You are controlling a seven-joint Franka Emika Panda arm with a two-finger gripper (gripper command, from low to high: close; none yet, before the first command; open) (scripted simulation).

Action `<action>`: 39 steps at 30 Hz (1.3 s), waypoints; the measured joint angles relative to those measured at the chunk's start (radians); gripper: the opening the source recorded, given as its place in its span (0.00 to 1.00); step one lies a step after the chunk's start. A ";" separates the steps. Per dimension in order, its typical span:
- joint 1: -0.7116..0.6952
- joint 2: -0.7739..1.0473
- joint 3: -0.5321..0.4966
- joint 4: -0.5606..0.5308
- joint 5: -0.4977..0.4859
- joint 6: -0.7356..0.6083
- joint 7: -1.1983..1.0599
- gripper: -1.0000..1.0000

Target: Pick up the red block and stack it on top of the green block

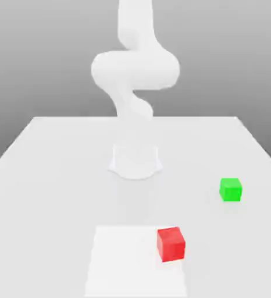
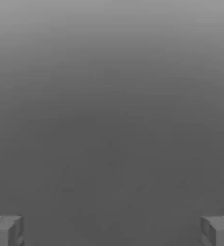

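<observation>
In the exterior view, I see my arm [image 1: 135,70], which is white and stands at the far part of the table [image 1: 56,192], near the middle between its two sides. The arm rises from its base [image 1: 135,162] and its upper part goes out at the top of the view. The red block [image 1: 171,244] is on the nearer part of the table, a little to the exterior view's right of the middle. It lies at the right edge region of a pale square [image 1: 132,268], and it is turned slightly, so its edges do not run straight with the square. The green block [image 1: 231,190] is farther back and more to the exterior view's right, on the grey-white surface of the table. The two blocks are well apart, and nothing is stacked on the green one.

In the hand view, my gripper [image 2: 112,231] has its two fingers [image 2: 16,231] spread wide, one at each side, with empty space between them. I hold nothing. Behind them there is a grey background, which becomes lighter toward one edge.
</observation>
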 joint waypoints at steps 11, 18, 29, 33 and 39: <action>0.077 0.411 0.027 -0.216 0.044 0.233 -0.042 0.50; 0.108 0.664 0.063 -0.351 0.015 0.378 -0.028 0.50; 0.141 0.974 0.031 -0.362 -0.058 0.620 0.022 0.00; 0.141 0.984 0.030 -0.361 -0.062 0.628 0.025 0.00; 0.130 0.813 0.048 -0.386 -0.032 0.482 0.002 0.00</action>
